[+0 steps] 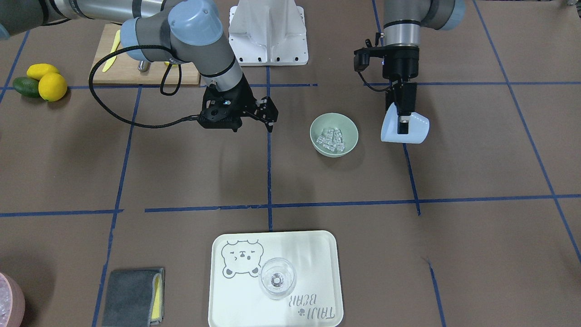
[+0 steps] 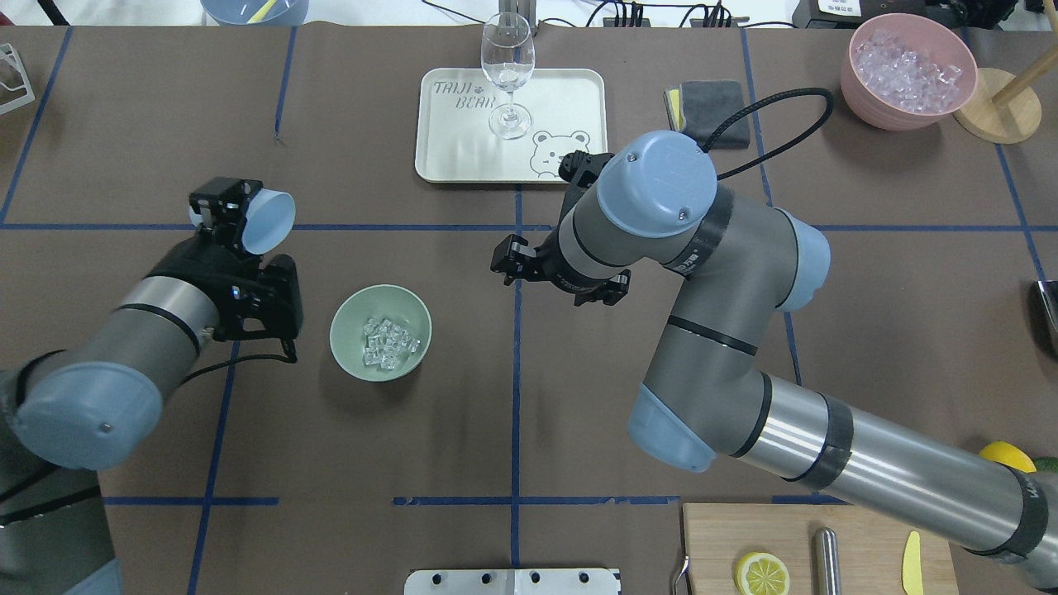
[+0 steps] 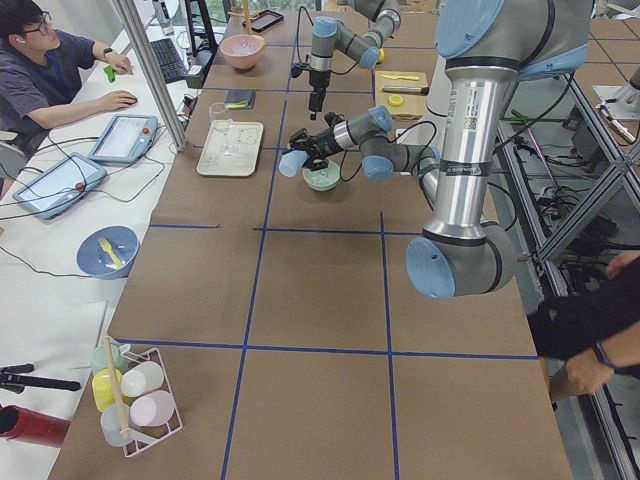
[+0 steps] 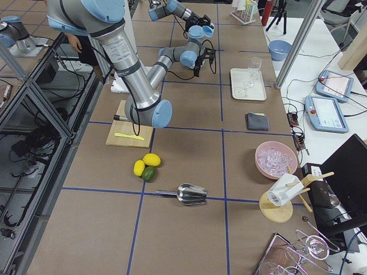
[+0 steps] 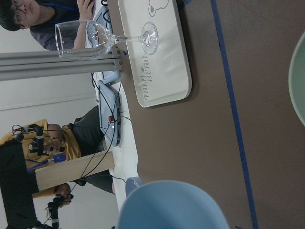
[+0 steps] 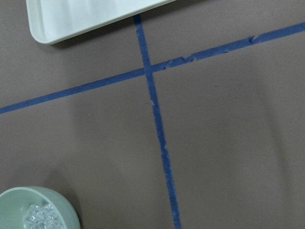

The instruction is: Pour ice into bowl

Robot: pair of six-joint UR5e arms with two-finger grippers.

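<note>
The pale green bowl (image 2: 347,318) stands on the table with a heap of clear ice cubes (image 2: 388,343) in it; it also shows in the front view (image 1: 349,125) with the ice (image 1: 331,140). My left gripper (image 2: 240,219) is shut on a light blue cup (image 2: 269,221), tilted on its side, apart from the bowl towards the robot's left and farther out on the table. No ice shows in the cup (image 1: 411,131). My right gripper (image 2: 506,263) is open and empty, beside the bowl on its other side. The right wrist view shows the bowl's edge (image 6: 19,195).
A white tray (image 2: 570,99) with a wine glass (image 2: 507,70) lies beyond the bowl. A pink container (image 2: 909,70) of whitish pieces and a grey cloth (image 2: 711,103) are far right. A cutting board (image 2: 818,549), lemons (image 1: 47,81) and an avocado sit near the robot's right.
</note>
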